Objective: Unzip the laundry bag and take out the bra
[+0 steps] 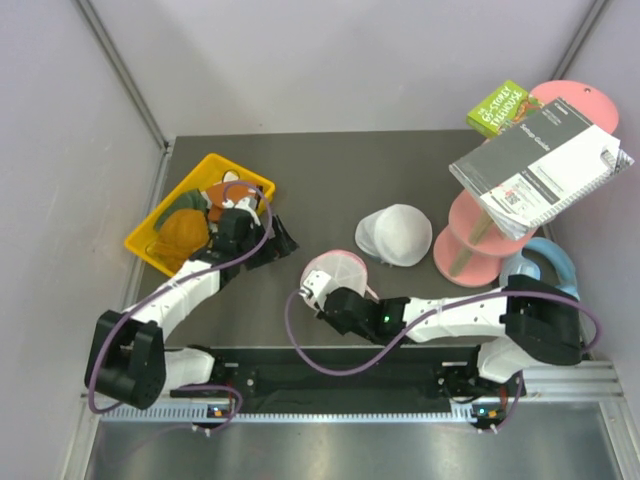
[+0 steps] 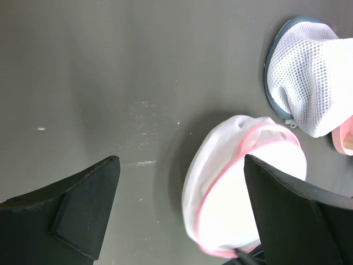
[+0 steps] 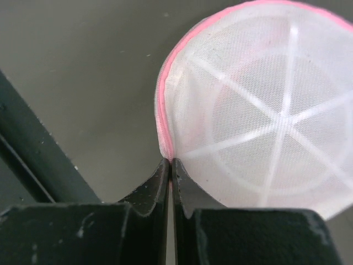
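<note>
Right tool (image 3: pixel 171 162) of mine is clenched on the pink rim of the laundry bag (image 3: pixel 265 110), which sits on the counter (image 2: pixel 110 66) low in the centre of the top view; my left tool (image 2: pixel 181 163) stands wide, released, grasping nothing; the bra (image 1: pixel 182 232) lies in the yellow bin (image 1: pixel 243 172) at that view's left.

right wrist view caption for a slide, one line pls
Right hand shut on the pink rim of the white mesh laundry bag, lying on the grey table
</note>
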Tool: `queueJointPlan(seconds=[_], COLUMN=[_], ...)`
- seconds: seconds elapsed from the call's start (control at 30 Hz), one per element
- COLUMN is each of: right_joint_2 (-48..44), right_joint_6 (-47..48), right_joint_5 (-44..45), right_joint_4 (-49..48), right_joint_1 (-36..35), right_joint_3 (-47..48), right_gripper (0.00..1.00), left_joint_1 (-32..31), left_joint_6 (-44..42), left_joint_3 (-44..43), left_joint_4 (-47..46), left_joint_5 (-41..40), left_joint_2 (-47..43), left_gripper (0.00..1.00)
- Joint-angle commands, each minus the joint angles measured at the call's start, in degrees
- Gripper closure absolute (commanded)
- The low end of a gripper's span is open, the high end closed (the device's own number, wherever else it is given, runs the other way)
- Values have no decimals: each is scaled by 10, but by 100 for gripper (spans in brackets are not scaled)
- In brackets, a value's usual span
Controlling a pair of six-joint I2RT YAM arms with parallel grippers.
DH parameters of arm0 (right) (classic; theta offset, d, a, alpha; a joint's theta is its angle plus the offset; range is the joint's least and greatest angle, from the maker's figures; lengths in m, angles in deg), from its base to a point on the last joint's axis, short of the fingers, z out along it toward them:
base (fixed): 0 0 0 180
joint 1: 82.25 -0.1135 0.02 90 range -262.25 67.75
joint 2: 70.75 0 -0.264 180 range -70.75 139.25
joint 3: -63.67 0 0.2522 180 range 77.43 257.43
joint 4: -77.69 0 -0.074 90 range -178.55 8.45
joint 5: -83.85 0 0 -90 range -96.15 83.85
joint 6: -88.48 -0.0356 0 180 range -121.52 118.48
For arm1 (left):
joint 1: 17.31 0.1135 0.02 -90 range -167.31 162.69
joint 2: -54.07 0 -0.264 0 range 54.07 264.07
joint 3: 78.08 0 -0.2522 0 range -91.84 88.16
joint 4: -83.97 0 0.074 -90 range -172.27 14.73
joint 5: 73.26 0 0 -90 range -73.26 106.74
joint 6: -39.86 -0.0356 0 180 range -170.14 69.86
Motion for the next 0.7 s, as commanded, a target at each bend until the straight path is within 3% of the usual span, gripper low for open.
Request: queueJointPlan(seconds=[0.0, 0.13, 0.2, 0.37, 0.47, 0.67], right_joint_2=[-33, -44, -49, -68, -94, -142], right_joint_6=[-11, -12, -14, -16, -11, -22], right_joint_5=[39, 33, 21, 9, -6, -62], right_joint_4=[23, 21, 20, 31, 34, 23], right_joint_1=[21, 28, 33, 33, 36, 97], right_joint_3=[24, 12, 11, 12, 15, 17], right_gripper=[98, 95, 88, 37, 20, 2], left_joint_1=[7, 10, 14, 29, 38, 51], left_joint_6=[-25, -28, -30, -37, -43, -68], left_joint_3=[-27, -29, -31, -42, -48, -46], left_joint_4=[31, 41, 46, 66, 75, 71], left_joint_5=[-19, -20, -20, -17, -16, -19], left_joint_2=[-26, -39, -41, -53, -66, -91], left_gripper=[1, 1, 1, 1, 1, 1])
